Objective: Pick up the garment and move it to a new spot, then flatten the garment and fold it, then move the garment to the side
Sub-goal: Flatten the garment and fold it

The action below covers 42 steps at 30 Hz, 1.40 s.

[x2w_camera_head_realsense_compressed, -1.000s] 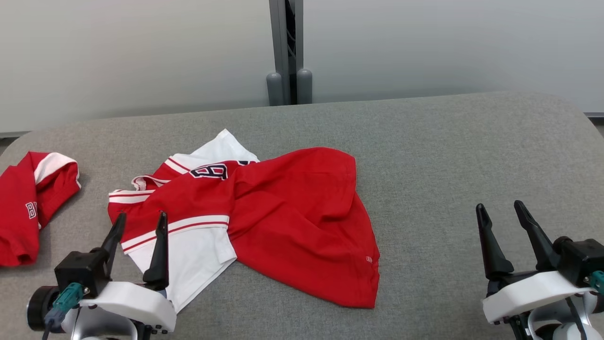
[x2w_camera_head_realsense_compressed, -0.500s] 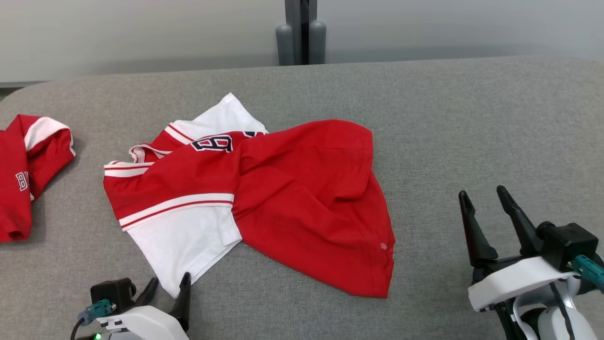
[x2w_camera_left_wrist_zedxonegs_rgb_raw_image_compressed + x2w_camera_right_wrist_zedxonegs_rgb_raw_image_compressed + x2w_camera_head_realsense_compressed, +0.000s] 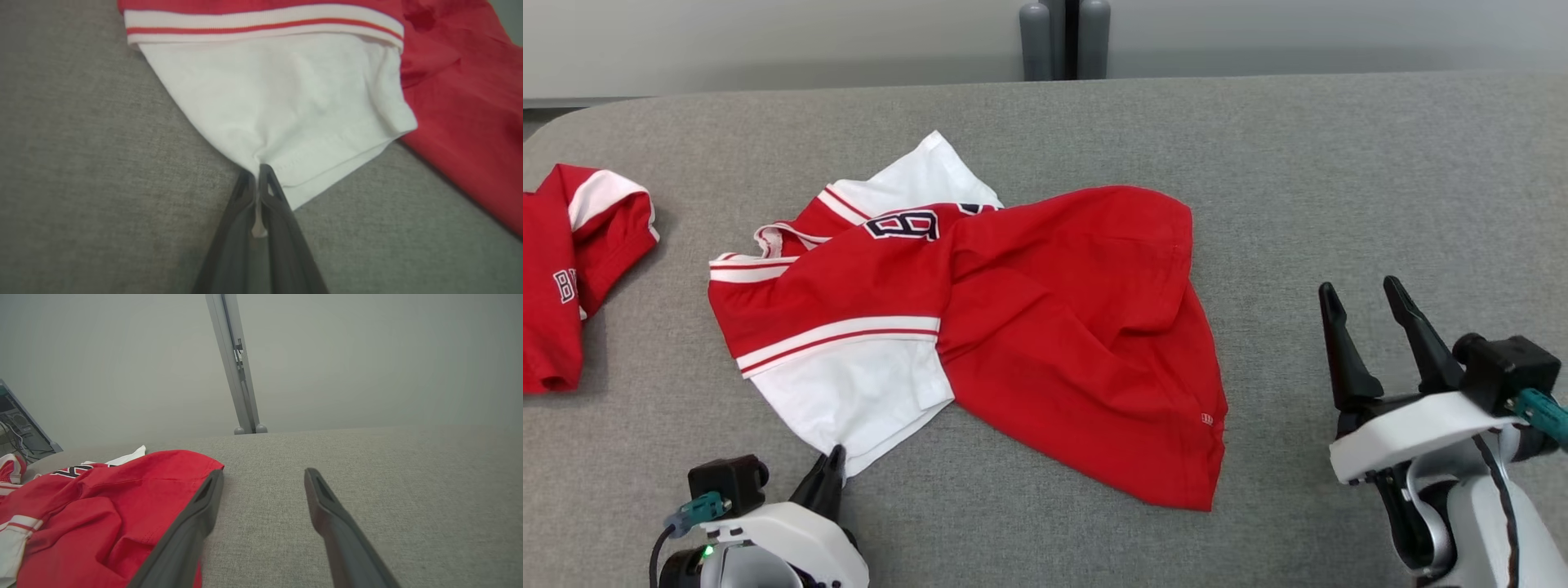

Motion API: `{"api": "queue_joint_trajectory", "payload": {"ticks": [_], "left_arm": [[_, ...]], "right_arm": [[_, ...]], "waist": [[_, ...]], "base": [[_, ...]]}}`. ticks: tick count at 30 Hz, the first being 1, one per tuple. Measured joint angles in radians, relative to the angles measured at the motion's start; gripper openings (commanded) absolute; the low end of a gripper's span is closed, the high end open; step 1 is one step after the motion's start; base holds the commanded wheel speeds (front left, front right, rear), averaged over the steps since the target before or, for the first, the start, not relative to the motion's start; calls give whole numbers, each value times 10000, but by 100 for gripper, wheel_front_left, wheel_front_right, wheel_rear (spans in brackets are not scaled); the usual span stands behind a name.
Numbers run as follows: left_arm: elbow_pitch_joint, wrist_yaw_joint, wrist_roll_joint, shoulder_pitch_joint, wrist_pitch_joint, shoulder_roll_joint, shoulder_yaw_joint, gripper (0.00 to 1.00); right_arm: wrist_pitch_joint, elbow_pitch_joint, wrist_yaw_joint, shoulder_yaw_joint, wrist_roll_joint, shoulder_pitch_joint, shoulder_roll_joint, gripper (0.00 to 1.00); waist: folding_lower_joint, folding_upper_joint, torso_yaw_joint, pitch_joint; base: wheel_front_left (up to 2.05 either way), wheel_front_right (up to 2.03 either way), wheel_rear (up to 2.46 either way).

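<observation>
**A:** Grey fabric tabletop (image 3: 1339, 163), pale wall behind, a grey post (image 3: 1064, 37) at the far edge. What does the left wrist view add?

**B:** The pinch. The left gripper (image 3: 256, 171) is clamped on the hem corner of the white sleeve (image 3: 286, 102), with a sliver of cloth between its fingers. The head view gives only a dark tip there.

**A:** And the garment (image 3: 1054, 327)?

**B:** A crumpled red-and-white jersey, left of centre, spreading up and right from that gripper.

**A:** The right gripper (image 3: 1360, 286)?

**B:** Jaws apart, holding nothing, over bare table well right of the garment.

**A:** Room?

**B:** Wide bare cloth on the right and along the far edge. A second red garment (image 3: 564, 269) lies at the left edge, apart.
</observation>
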Motion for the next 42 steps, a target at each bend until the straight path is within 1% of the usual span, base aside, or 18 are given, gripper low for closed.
{"api": "queue_joint_trajectory", "payload": {"ticks": [5,10,12,19,20,21,22,29,32,34,37,42], "left_arm": [[-77,-94,144,-375,-6,-27,-242,0],[-82,-174,196,-700,59,-140,-470,0],[-42,-224,234,-861,40,-244,-568,0],[203,-453,270,-1303,-309,-464,-842,0],[230,-479,280,-1324,-372,-500,-855,0],[265,-502,278,-1339,-449,-539,-859,0],[311,-531,278,-1366,-510,-560,-869,0],[337,-485,359,-1494,-1348,-535,-744,0],[-92,-345,637,-1680,-1772,-272,-619,0],[-564,-328,752,-1829,-1941,-94,-527,0],[-1494,-186,970,-1989,-2163,232,-359,0],[-3444,6,1221,-2232,-2322,669,-44,0]], "right_arm": [[59,1212,0,374,115,-1024,-10,100],[102,2746,0,1108,577,-2111,-174,100],[-25,3277,2,1425,754,-2545,-217,100],[-268,5124,2,1906,1187,-3716,-401,100],[-274,5331,0,1988,1325,-3847,-414,83],[-332,5494,0,2080,1388,-3956,-431,44],[-439,5590,2,2173,1448,-4047,-424,0],[-1417,5785,2,2631,1601,-4307,-698,0],[-1653,5451,2,2625,1580,-4312,-851,0],[-1745,5091,2,2522,1570,-4293,-963,0],[-1810,4305,2,2318,1563,-4200,-1172,0],[-1732,2821,2,1820,1475,-3667,-1409,0]], "waist": [[0,0,291,227],[0,0,687,509],[0,0,858,641],[0,0,1381,1009],[0,-1,1429,1034],[0,-1,1469,1055],[0,0,1499,1068],[0,0,1418,875],[0,0,1337,678],[0,-1,1274,521],[0,0,1137,270],[0,0,749,-117]], "base": [[0,0,0],[0,0,0],[0,0,0],[0,0,0],[0,0,0],[0,0,0],[0,0,0],[0,0,0],[0,0,0],[0,0,0],[0,0,0],[0,0,0]]}}
